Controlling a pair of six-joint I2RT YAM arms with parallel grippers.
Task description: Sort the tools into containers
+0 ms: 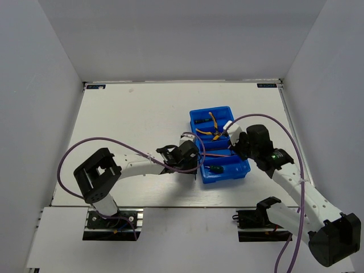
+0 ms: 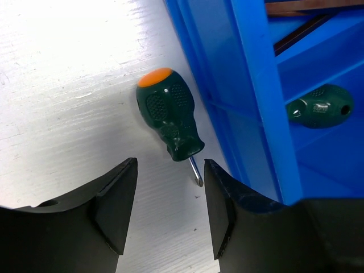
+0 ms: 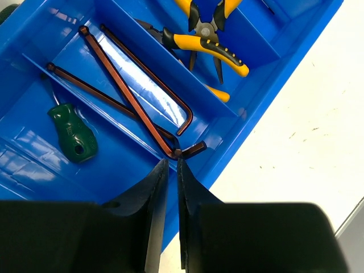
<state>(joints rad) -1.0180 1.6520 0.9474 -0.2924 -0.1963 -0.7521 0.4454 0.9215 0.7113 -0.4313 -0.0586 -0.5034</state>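
A stubby green screwdriver with an orange cap [image 2: 169, 116] lies on the white table against the outer wall of the blue tray [image 2: 256, 85]. My left gripper [image 2: 170, 210] is open just short of its tip, on the tray's left side [image 1: 198, 161]. In the tray lie yellow-handled pliers [image 3: 207, 37], three brown hex keys [image 3: 153, 77] and a second stubby green tool [image 3: 73, 133]. My right gripper [image 3: 172, 163] is over the tray, jaws nearly closed above the bend of a hex key [image 3: 131, 94]. A thin dark screwdriver [image 1: 201, 121] lies in the far compartment.
The blue tray [image 1: 210, 110] stands right of the table's middle. White walls close the table on three sides. A purple cable loops over the tray from the right arm, and another arcs over the left arm.
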